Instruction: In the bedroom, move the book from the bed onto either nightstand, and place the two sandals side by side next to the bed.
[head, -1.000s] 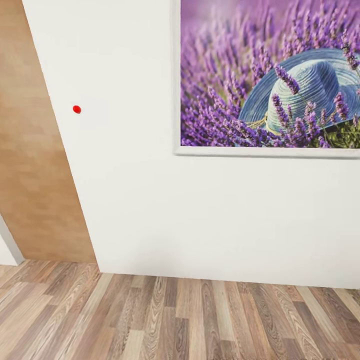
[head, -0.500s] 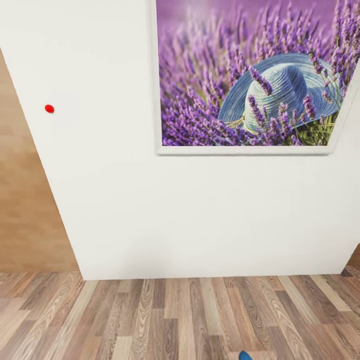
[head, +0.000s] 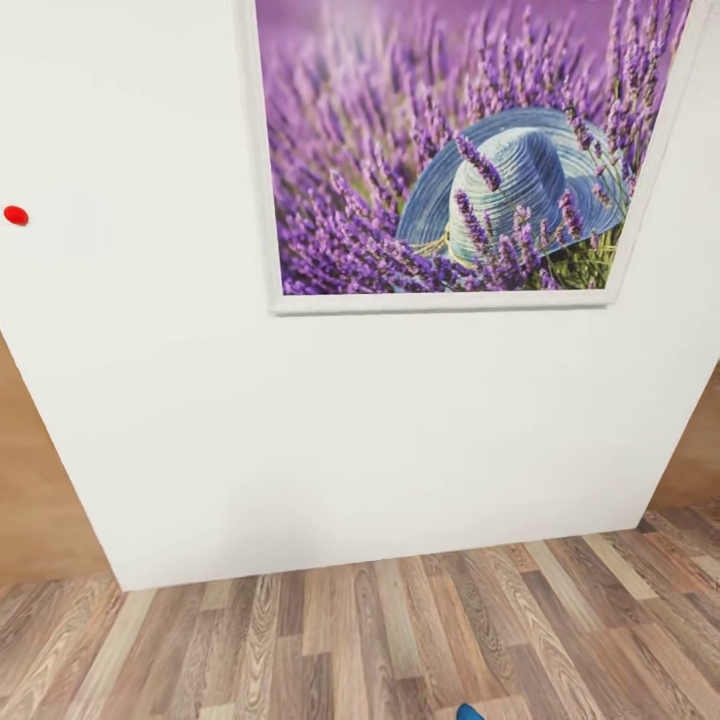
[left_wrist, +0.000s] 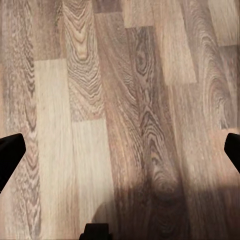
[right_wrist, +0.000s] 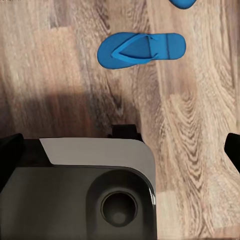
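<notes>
Head camera has swung right since a second ago: lavender picture (head: 445, 150) and red dot (head: 15, 215) slide left, door nearly out of view; a blue sandal tip (head: 468, 712) now shows at the bottom edge. Robot in transit, arms hanging low. Right wrist view: one sandal (right_wrist: 141, 49) flat on the plank floor (right_wrist: 195, 130), second sandal (right_wrist: 183, 3) just beyond. Left gripper (left_wrist: 120, 150) fingers wide apart, empty; right gripper (right_wrist: 120, 145) likewise. Book, bed unseen.

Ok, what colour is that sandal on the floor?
Bright blue all over, the sandal lies flat on the wood-plank floor; the right wrist view shows it best.
</notes>
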